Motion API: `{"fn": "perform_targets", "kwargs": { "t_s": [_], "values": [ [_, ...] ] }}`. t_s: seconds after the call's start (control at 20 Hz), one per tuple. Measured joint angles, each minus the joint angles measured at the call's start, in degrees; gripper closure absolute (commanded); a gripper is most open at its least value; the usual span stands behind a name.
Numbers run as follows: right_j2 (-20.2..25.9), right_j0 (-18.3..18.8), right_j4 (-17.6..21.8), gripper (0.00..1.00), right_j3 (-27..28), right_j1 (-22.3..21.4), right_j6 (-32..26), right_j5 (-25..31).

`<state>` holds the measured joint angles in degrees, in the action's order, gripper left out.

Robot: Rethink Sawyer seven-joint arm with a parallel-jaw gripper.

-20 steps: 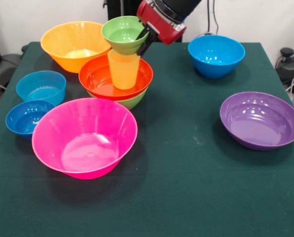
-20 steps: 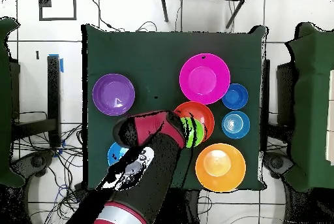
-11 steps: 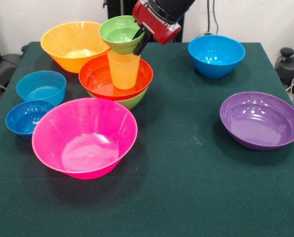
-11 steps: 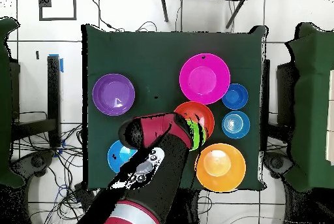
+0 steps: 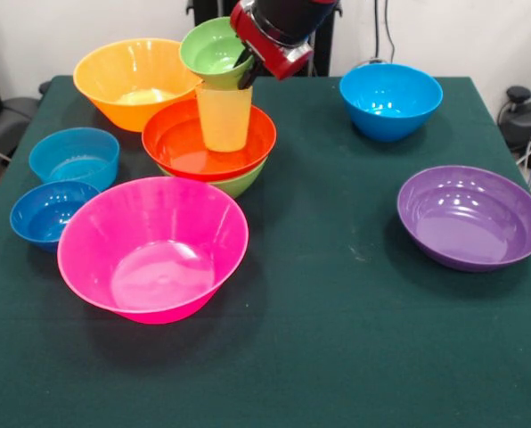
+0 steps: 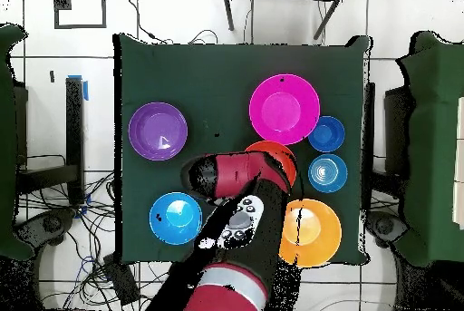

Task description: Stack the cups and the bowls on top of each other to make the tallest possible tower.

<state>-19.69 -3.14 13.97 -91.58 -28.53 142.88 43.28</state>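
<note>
Front view, upper centre of frame: the gripper [image 5: 245, 64] is pinched on the right-hand rim of the small green bowl [image 5: 211, 49], one dark finger inside the bowl and the other outside its wall. The bowl is tilted, its mouth turned toward the upper left, and its base meets the mouth of the yellow cup [image 5: 224, 117]; whether it is seated in the cup or only touching the rim cannot be told. The cup stands upright in the middle of the red-orange bowl [image 5: 172, 135], which is nested in the medium green bowl [image 5: 240, 184], only a sliver of green showing at the lower right edge. This tower sits left of centre in the upper half of the frame on the green table [image 5: 337, 339]. Large orange bowl [image 5: 127, 76] at upper left, just beside the tower. Large pink bowl [image 5: 152, 247] at lower left, in front of the tower. Light-blue straight-sided bowl [image 5: 74, 156] and a darker small blue bowl [image 5: 47, 212] along the left edge, close together. Blue bowl [image 5: 390, 98] at upper right, purple bowl [image 5: 470, 217] at mid right, both well apart from the tower. Overhead view: the red and black arm [image 6: 237, 235] covers most of the tower; only part of the red-orange rim [image 6: 272, 150] shows.
</note>
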Motion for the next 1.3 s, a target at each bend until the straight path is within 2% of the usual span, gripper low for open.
{"fn": "perform_targets", "kwargs": {
  "t_s": [0.2,0.3,0.7,0.95,1.0,1.3],
  "values": [
    [1.3,1.4,0.4,1.00,0.0,0.0,0.0,3.2],
    [1.7,1.2,1.9,1.00,0.0,0.0,0.0,3.9],
    [1.9,-0.6,6.7,1.00,0.0,0.0,0.0,3.9],
    [1.9,-2.1,10.6,1.00,0.4,0.0,0.0,2.9],
    [1.9,-2.7,12.3,1.00,0.8,0.0,0.0,1.6],
    [2.1,-2.8,13.9,1.00,2.1,0.0,0.0,0.8]
  ]
}}
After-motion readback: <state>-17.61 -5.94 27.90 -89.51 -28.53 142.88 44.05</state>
